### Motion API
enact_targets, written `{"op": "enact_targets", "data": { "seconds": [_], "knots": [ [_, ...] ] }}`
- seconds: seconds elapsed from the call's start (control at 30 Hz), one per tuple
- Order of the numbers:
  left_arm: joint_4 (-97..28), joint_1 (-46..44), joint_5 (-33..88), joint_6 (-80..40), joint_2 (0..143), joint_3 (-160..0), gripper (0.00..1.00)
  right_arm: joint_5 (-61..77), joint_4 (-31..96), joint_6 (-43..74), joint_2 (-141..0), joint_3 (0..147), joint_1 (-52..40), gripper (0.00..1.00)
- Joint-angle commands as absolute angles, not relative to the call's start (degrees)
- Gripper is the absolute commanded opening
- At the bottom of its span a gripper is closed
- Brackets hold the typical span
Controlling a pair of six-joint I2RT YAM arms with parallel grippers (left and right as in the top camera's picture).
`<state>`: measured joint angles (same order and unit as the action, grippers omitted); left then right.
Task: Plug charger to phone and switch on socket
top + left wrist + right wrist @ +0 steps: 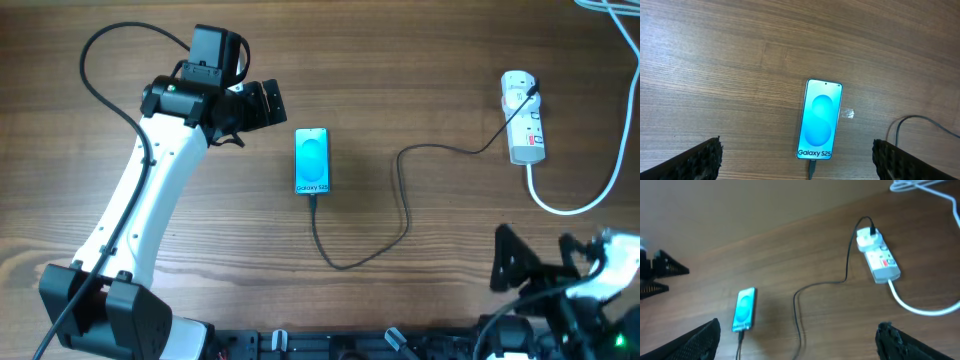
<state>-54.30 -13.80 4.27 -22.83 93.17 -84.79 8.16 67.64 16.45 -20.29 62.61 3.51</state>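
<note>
Only the overhead view traces the whole charger (400,190), a thin black cable looping from the phone (312,160) to the socket (524,130), a white oblong strip well to the phone's right. The left wrist view shows the cable tip touching the glossy cyan phone's lettered end, flat on the wood-grain desk (420,60). The left hand (262,103), just left of the phone, and the right hand (538,262), far to its lower right, both gape empty.

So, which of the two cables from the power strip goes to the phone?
The thin black charger cable, ending at the phone's Galaxy S25 end. The thick white cord curves away to the right instead.
</note>
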Motion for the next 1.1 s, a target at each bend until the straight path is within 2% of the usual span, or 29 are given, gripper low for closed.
{"op": "enact_targets", "data": {
  "seconds": [0.0, 0.17, 0.33, 0.4, 0.5, 0.73, 1.07],
  "knots": [
    [-54.24, -13.69, 3.53, -23.2, 93.54, -84.75, 1.0, 9.02, 71.48, 16.69, -18.33, 61.89, 3.22, 1.0],
    [-54.24, -13.69, 3.53, -23.2, 93.54, -84.75, 1.0, 7.55, 77.34, 15.64, -18.37, 61.84, 3.22, 1.0],
    [-54.24, -13.69, 3.53, -23.18, 93.54, -84.75, 1.0, 6.42, 76.6, 15.07, -18.35, 61.67, 3.18, 1.0],
    [-54.24, -13.69, 3.53, -23.2, 93.54, -84.75, 1.0, 6.96, 70.89, 12.64, -18.0, 59.83, 3.18, 1.0],
    [-54.24, -13.69, 3.53, -23.2, 93.54, -84.75, 1.0, 15.59, 55.07, 1.76, -14.17, 50.83, 3.16, 1.0],
    [-54.24, -13.72, 3.53, -23.2, 93.54, -84.75, 1.0, 16.25, 25.69, 1.54, -0.19, 23.88, 0.73, 0.99],
    [-54.24, -13.69, 3.53, -23.18, 93.54, -84.75, 1.0, 15.07, -3.03, 0.23, -0.21, 5.08, 0.38, 1.0]
  ]
}}
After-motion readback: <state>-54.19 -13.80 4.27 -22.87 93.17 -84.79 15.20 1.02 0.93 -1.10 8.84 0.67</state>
